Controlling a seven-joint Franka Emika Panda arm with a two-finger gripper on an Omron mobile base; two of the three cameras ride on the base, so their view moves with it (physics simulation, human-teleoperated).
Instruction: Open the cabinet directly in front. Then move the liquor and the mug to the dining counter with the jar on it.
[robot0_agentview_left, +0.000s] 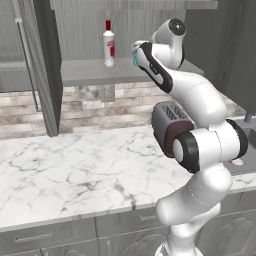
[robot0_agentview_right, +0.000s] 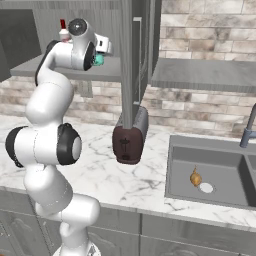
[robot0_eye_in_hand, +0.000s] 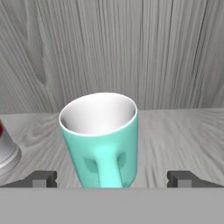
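left base view has the cabinet (robot0_agentview_left: 45, 75) standing open, its tall grey wood-grain door swung out to the left and its grey inner shelf bare along the front edge. below it runs a brick backsplash, and under that a white marble worktop (robot0_agentview_left: 75, 165) with grey veins over grey drawers. right base view shows the same worktop from the other side, with a grey sink (robot0_agentview_right: 212, 172) let into it on the right; a small brownish thing lies in the basin near the drain, too small to name. the white arm rises from the base and reaches up to the shelf, hiding part of the toaster (robot0_agentview_left: 167, 125), a dark grey and maroon box that stands on the worktop under the cabinet. the liquor (robot0_agentview_left: 108, 45), a slim clear-white bottle with a red cap, stands upright on the shelf, left of the arm's hand. the mug (robot0_eye_in_hand: 103, 138) is teal with a white inside; it stands upright on the shelf just right of the bottle, its loop handle turned toward the hand camera. the gripper (robot0_eye_in_hand: 113, 178) is spread wide, one dark fingertip on each side of the mug's lower body, and neither tip touches it in the hand view.
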